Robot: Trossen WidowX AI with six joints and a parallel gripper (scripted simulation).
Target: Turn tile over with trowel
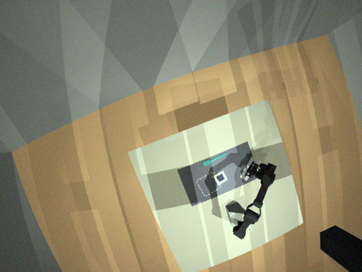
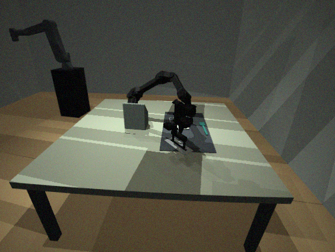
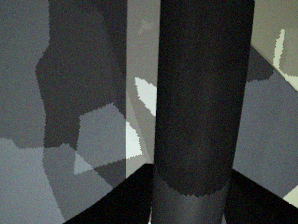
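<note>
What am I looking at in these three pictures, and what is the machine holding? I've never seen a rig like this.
The machine is a jointed black arm ending in a two-fingered gripper. The top picture looks down from above, the exterior one looks across the table, and the wrist one looks from the arm's end past its fingers.

On the dark mat lie a teal tool and what appears to be the tile, pale-bordered with a dark centre, next to a dashed outline.

The gripper is closed on the dark handle of a flat, pale-plated tool, apparently the trowel.
</note>
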